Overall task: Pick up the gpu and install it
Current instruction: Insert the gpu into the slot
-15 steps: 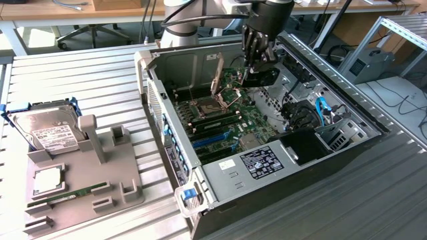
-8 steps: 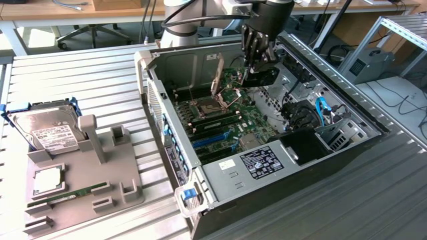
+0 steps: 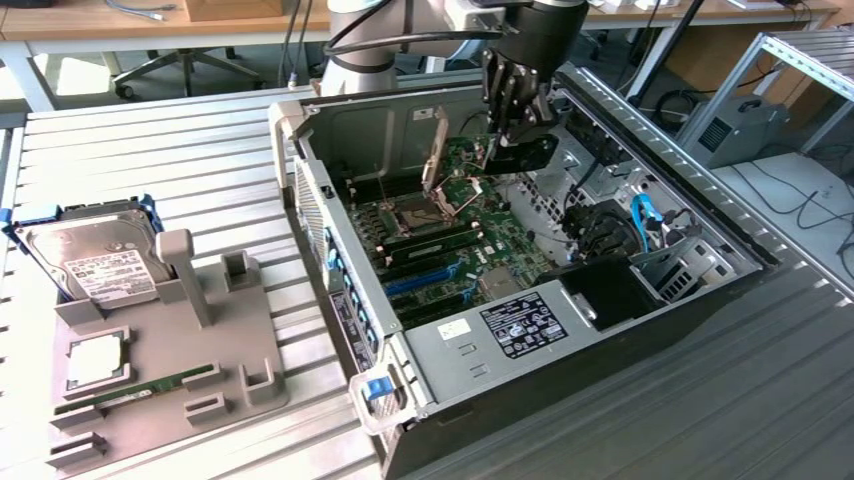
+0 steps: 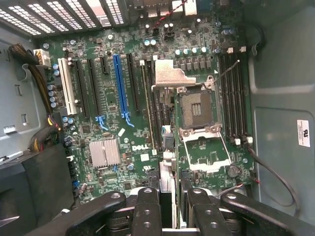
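The room is a workshop with wooden desks [image 3: 134, 25] along the far side, an office chair's wheeled base [image 3: 174, 70] beneath one, and cables trailing over a pale floor at the exterior view's right, beside an aluminium frame [image 3: 787, 70]. The ribbed grey metal tabletop [image 3: 160, 150] carries everything. On it lies an open black computer case [image 3: 534, 260], its side off and the green motherboard [image 3: 454, 240] exposed, with an open processor socket [image 4: 197, 110], blue and black expansion slots [image 4: 119, 83], a silver heatsink [image 4: 104, 151] and bare memory slots [image 4: 234, 93]. A power supply with a white label [image 3: 523, 325] sits at the case's near end. At the exterior view's left stands a grey holder tray [image 3: 174, 350] carrying a silver hard drive [image 3: 94, 260] in a blue frame, a square chip [image 3: 96, 362] and a narrow green memory stick [image 3: 160, 385]. The robot arm [image 3: 367, 40] reaches down into the case. Its black tool [image 3: 514, 125] is clamped on the gpu [image 3: 518, 152], which hangs edge-down just above the motherboard near the socket; in the wrist view the card [image 4: 167, 172] shows edge-on between the fingers [image 4: 147, 211].
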### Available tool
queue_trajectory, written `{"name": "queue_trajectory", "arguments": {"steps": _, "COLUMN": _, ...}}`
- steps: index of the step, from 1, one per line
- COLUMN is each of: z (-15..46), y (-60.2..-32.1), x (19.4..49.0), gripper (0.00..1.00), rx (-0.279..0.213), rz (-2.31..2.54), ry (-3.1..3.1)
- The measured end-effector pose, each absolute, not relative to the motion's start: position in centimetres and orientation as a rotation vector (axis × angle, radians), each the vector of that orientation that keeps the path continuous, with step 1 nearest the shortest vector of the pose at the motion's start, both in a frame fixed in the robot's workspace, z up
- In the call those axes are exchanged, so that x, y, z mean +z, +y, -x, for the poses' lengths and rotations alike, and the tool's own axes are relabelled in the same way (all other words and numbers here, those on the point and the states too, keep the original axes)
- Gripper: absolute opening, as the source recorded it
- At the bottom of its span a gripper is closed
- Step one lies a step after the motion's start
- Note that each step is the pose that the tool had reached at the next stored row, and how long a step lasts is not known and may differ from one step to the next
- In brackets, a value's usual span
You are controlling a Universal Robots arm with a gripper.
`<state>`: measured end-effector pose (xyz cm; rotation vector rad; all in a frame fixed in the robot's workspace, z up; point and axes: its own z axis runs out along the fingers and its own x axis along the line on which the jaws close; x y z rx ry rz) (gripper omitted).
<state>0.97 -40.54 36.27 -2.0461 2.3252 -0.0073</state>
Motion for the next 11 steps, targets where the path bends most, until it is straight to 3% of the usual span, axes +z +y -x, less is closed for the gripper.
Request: {"name": "queue_trajectory", "arguments": {"steps": 11, "z": -0.96, "y": -40.54, "x": 36.27, "gripper": 0.27, "rx": -0.006, "rz": 2.081, "ry": 2.294}}
